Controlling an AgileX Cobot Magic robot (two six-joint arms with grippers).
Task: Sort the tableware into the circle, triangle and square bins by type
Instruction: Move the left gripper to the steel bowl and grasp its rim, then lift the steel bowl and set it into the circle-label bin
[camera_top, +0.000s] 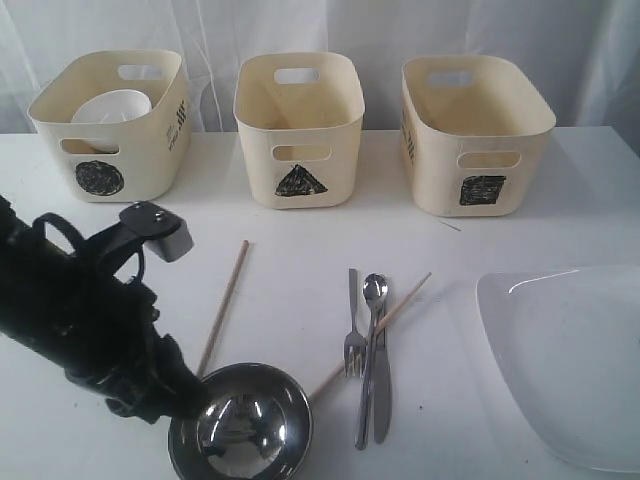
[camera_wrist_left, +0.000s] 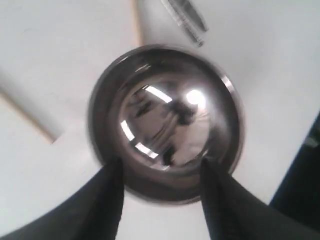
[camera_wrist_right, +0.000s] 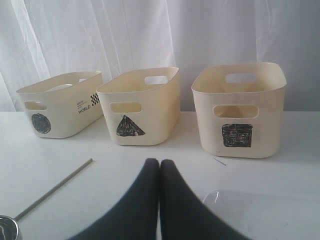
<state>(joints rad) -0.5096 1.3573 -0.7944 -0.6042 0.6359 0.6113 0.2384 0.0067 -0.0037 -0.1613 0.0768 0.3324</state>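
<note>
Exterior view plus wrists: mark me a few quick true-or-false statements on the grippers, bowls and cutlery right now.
1. The left gripper is shut. False: its jaws stand apart at the steel bowl's rim.
2. The right gripper is shut. True.
3. The white bowl sits in the circle bin. True.
4. The fork is already binned. False: it lies on the table beside the spoon.

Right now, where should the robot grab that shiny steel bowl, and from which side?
Probably the rim of the steel bowl, pinched from above with one finger inside and one outside. It stands upright and open, and its round, smooth wall offers no other hold. The near left edge suits best: the left gripper hangs open there.
</note>
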